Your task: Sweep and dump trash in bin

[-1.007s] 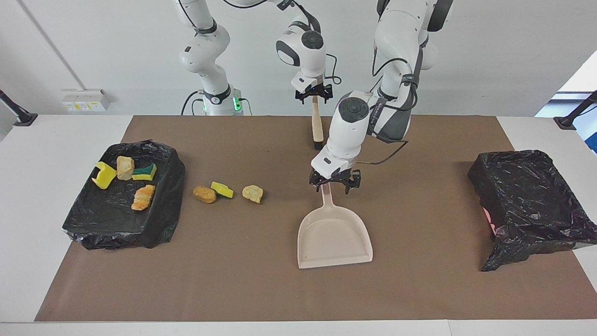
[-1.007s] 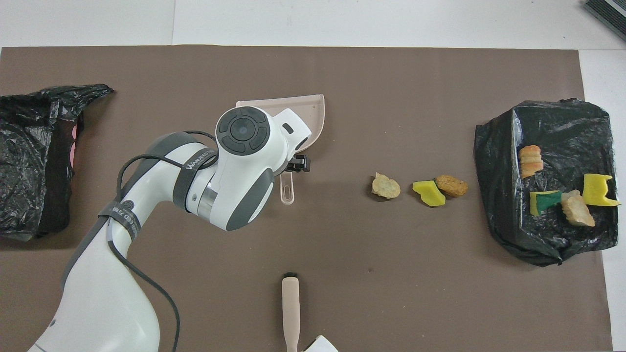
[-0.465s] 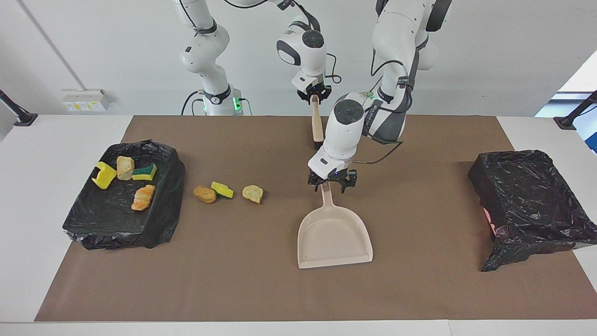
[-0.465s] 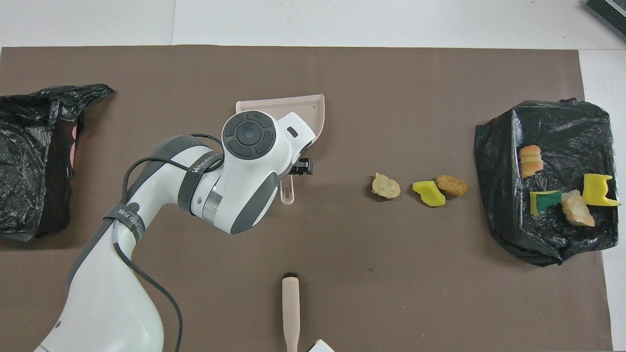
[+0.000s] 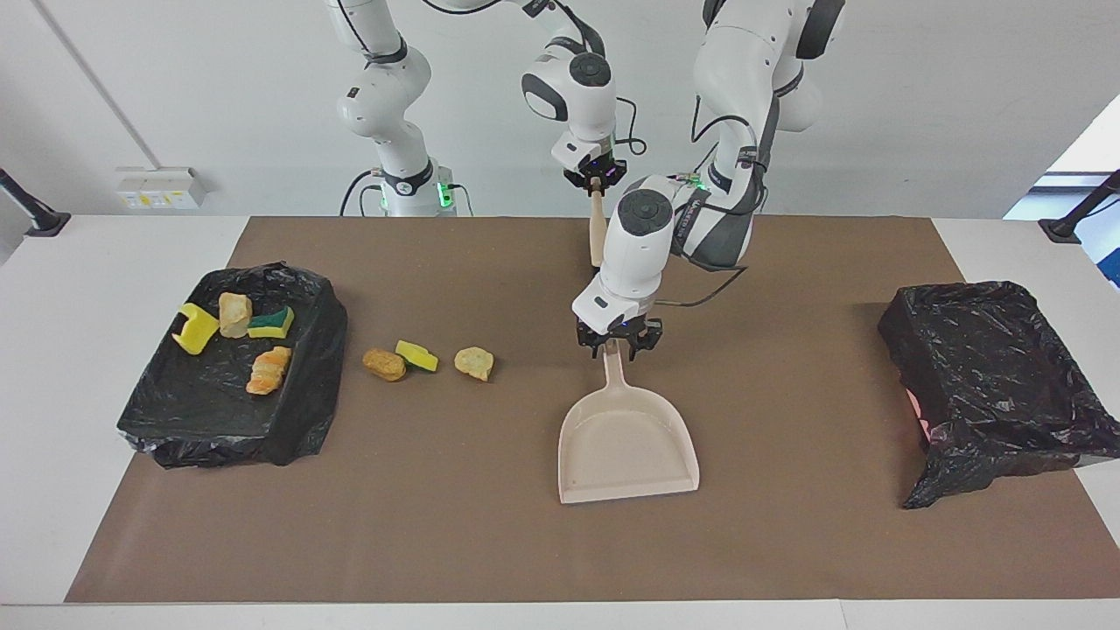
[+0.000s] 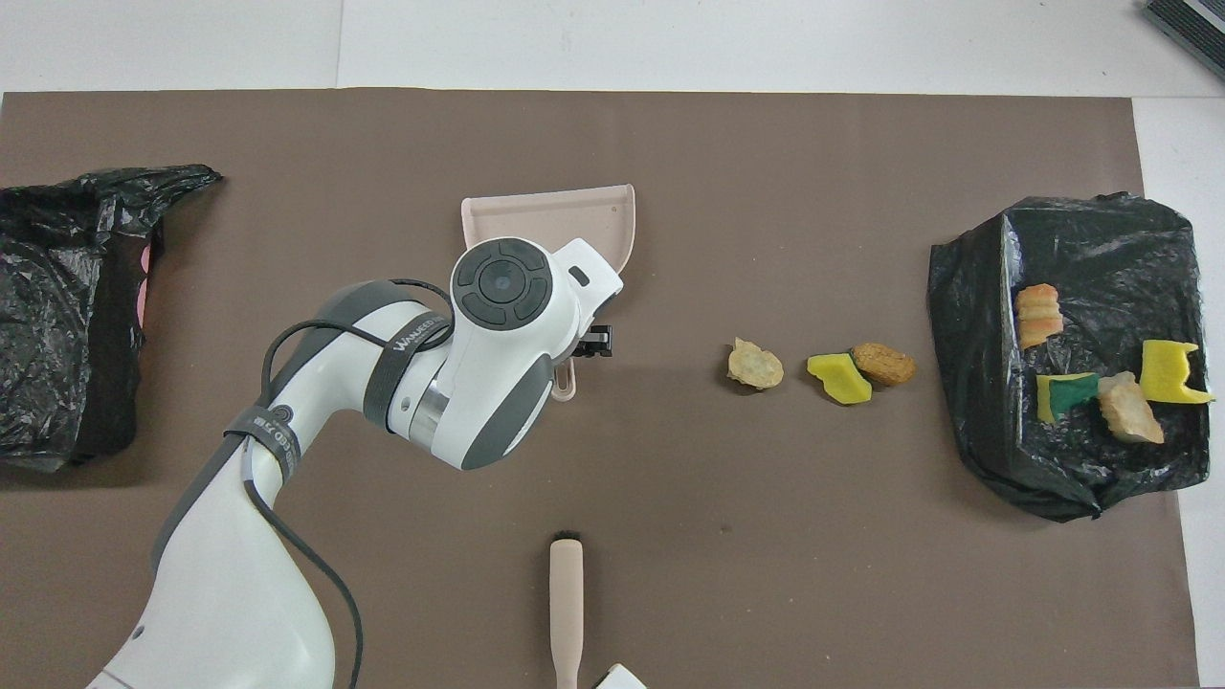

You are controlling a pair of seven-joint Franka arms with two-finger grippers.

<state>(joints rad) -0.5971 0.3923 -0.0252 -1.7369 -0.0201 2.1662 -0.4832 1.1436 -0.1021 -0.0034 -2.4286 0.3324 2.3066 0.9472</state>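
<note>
My right gripper (image 5: 596,181) has its fingers squeezed tight on the brush (image 5: 597,229) handle. My left gripper (image 5: 616,343) is down at the dustpan (image 5: 626,444) handle; I cannot tell if those fingers grip it. Three bits of trash (image 5: 426,360) lie on the brown mat (image 5: 787,525) covering the worktop. Four more lie in the black-lined bin (image 5: 297,420) beside them.
</note>
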